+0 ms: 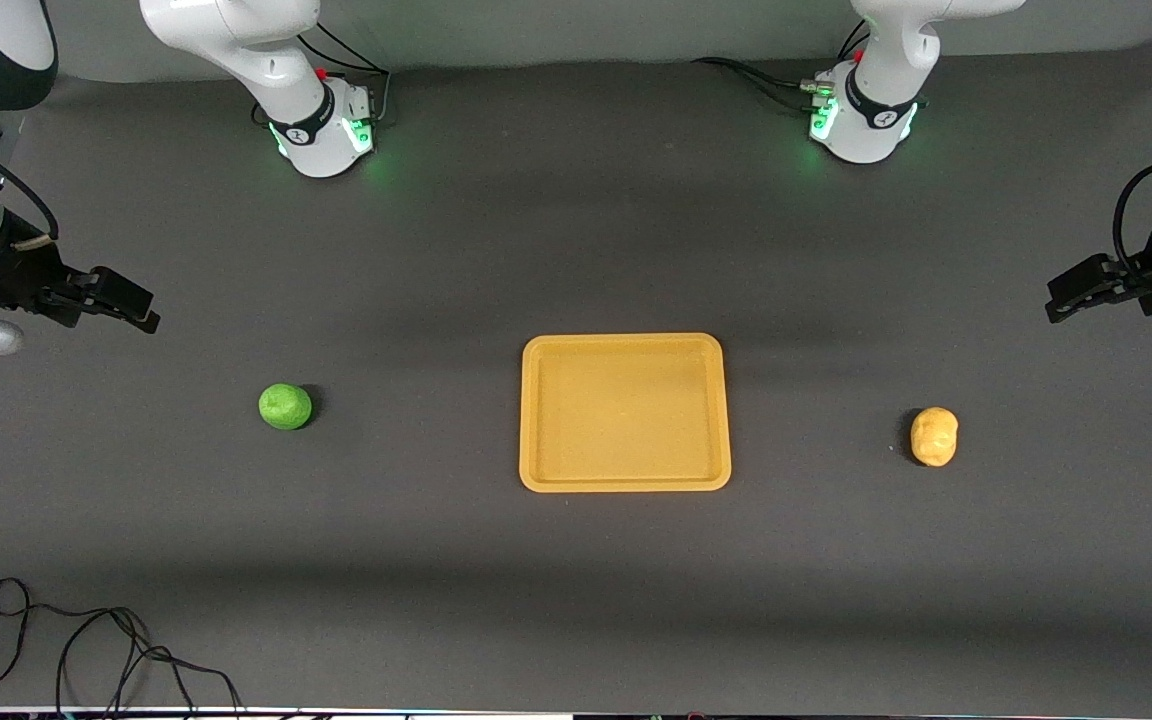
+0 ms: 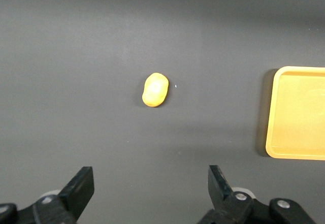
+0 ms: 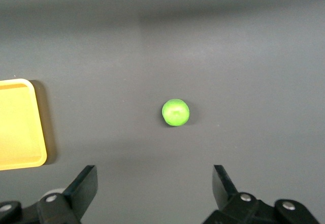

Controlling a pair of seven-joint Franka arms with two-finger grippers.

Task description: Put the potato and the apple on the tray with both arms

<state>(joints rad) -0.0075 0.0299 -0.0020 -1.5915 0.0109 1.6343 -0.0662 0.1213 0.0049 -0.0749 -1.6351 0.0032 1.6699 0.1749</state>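
Observation:
The orange-yellow tray lies in the middle of the table, with nothing on it. The green apple sits on the table toward the right arm's end; it also shows in the right wrist view. The yellowish-tan potato sits toward the left arm's end and shows in the left wrist view. My right gripper hangs open and empty in the air, up and off to the side of the apple. My left gripper hangs open and empty, up and off to the side of the potato. The tray's edge shows in both wrist views.
A black cable lies looped on the table near the front camera's edge at the right arm's end. The two arm bases stand along the table's farthest edge.

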